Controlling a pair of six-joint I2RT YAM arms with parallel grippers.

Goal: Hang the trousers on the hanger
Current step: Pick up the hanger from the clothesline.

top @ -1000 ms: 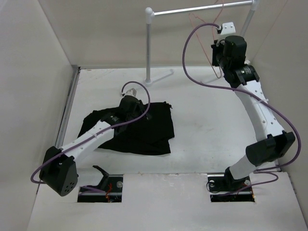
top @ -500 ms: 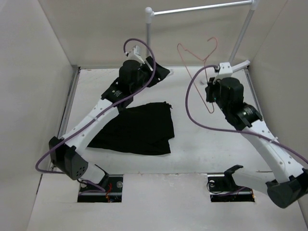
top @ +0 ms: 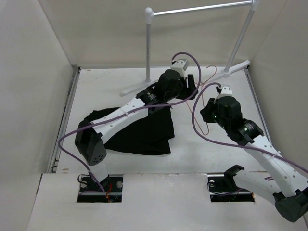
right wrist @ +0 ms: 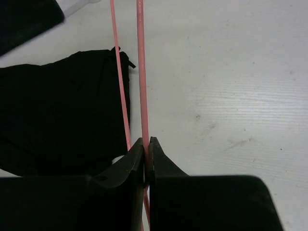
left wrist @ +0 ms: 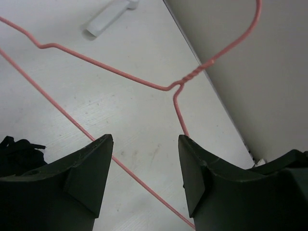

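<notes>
The thin pink-red wire hanger (top: 212, 68) hangs low over the table at the back right. My right gripper (top: 208, 114) is shut on one of its wires (right wrist: 140, 72), pinched between the fingertips (right wrist: 147, 143). My left gripper (top: 189, 90) is open just beside it. In the left wrist view the hanger's twisted neck (left wrist: 191, 78) lies ahead, and one wire runs through the gap between the open jaws (left wrist: 144, 147) without touching them. The black trousers (top: 142, 130) lie crumpled on the table to the left (right wrist: 57, 110). One edge shows in the left wrist view (left wrist: 10, 144).
The white-and-silver garment rail (top: 202, 8) stands at the back on two poles (top: 148, 48). Its white feet rest on the table (left wrist: 108, 19). Beige walls close in the left, back and right sides. Purple cables loop off both wrists.
My right gripper brought the hanger down from the rail to low over the table. My left gripper rose off the trousers and swung right to the hanger.
</notes>
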